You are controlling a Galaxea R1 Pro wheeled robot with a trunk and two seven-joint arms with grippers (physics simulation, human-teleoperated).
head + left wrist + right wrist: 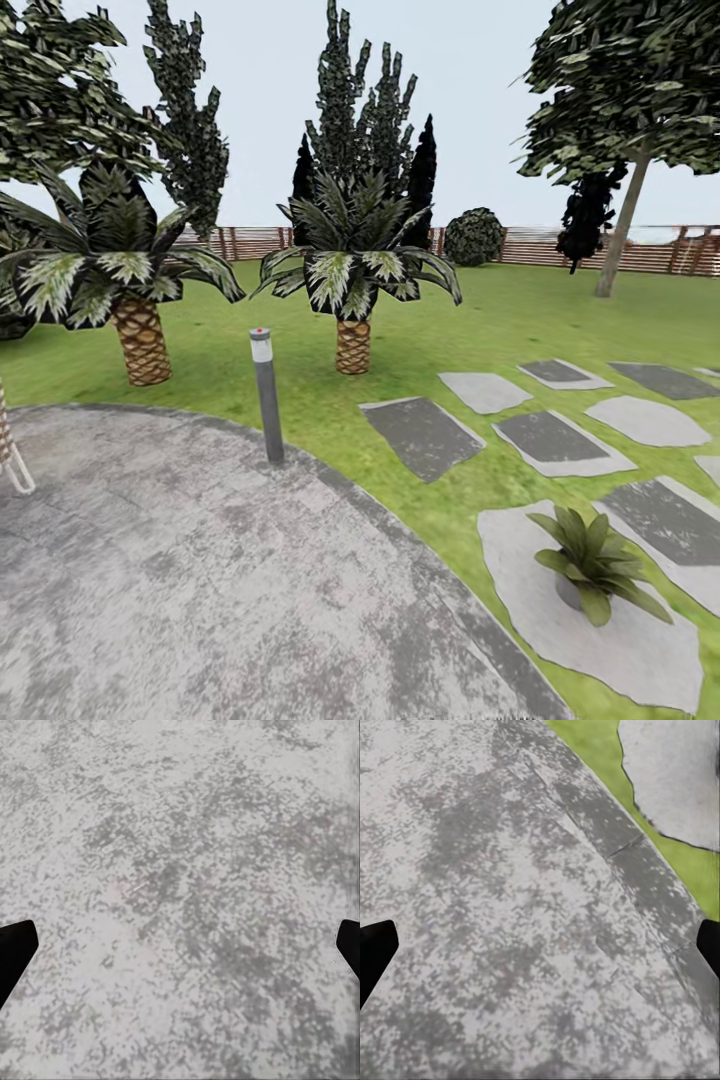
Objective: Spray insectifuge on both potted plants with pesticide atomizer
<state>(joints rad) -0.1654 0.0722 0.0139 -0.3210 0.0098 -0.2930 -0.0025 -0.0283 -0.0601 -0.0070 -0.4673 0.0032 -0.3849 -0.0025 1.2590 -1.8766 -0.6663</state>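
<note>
One potted plant (592,565) is being carried by a stepping stone (600,620) beside the patio's (200,580) edge. Both pincers, left pincer (180,952) and right pincer (540,952), are being held wide apart, empty. Nothing is yet being sprayed; judging so, the whole task is left.

From my head camera, the patio (200,580) ran off the lower and left edges. A pale stand (12,455) at the left edge was mostly cut off; I couldn't tell what it was. The potted plant (592,560) hid most of its pot. On both wrist cameras, only dark fingertips (15,952) (375,956) poked in at the edges.
</note>
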